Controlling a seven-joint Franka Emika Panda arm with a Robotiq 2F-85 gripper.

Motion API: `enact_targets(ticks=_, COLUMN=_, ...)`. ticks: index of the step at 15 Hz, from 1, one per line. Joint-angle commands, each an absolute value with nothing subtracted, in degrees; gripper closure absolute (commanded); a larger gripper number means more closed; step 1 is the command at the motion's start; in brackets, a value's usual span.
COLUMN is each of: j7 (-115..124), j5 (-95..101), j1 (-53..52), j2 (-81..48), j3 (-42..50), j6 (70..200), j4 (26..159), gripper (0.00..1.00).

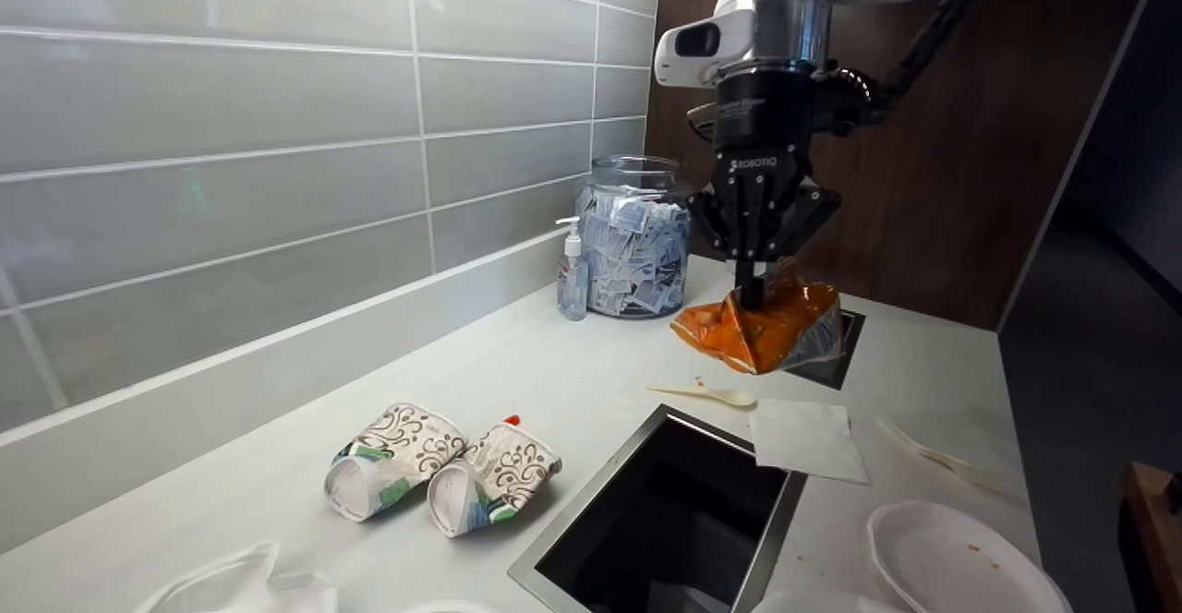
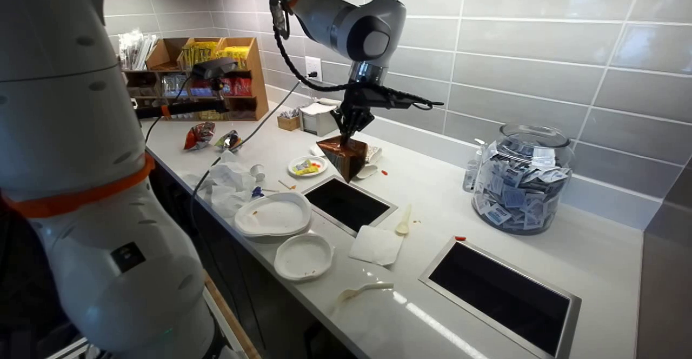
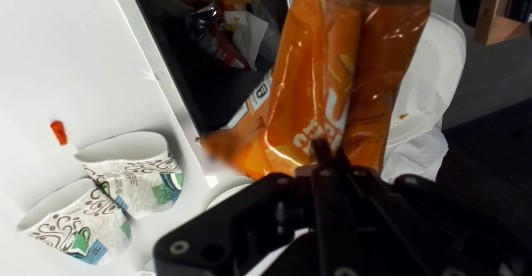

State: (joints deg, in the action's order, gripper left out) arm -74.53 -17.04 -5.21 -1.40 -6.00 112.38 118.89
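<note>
Hand [image 1: 751, 294] clamped on orange bag [image 1: 776, 327] by a crease, likely why it droops above desk [image 1: 526, 364]. In an exterior view: bag at 1 o'clock from framed opening [image 1: 592, 493]; paper cups [image 1: 411, 442] at 9, sideways, probably too crushed to stand.

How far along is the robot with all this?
Apparently done: a red wrapper and white paper lie inside the dark opening. In hand: the orange bag, pinched in the shut gripper above the counter. Likely left: crumpled cups, plates and spoons on the counter.
</note>
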Motion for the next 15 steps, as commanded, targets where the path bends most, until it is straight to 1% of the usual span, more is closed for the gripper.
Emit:
enact_targets(ticks=1, j7=-72.4, j5=-16.7, j1=-6.3, j2=-2.3, j3=-7.1, j6=112.3, j4=118.3, gripper=1.0)
enact_targets(ticks=5, j7=-72.6, j5=-17.5, j1=-6.8, j2=-2.9, j3=-7.8, j6=114.1, j4=118.2, gripper=1.0)
enact_targets(ticks=9, j7=-73.3, j5=-17.7, j1=-7.1, j2=-3.6, j3=-8.5, j6=120.1, j4=118.5, gripper=1.0)
enact_targets(ticks=13, j7=-74.0, j5=-18.0, j1=-7.0, j2=-4.1, j3=-8.9, j6=122.4, j4=118.5, gripper=1.0)
enact_targets(ticks=14, j7=-73.8, j5=-18.2, j1=-7.0, j2=-4.2, j3=-9.0, j6=122.6, j4=118.4, gripper=0.74)
enact_targets(ticks=15, j7=-74.0, j5=-18.2, j1=-6.9, j2=-4.3, j3=-9.0, j6=122.6, j4=118.4, gripper=0.73)
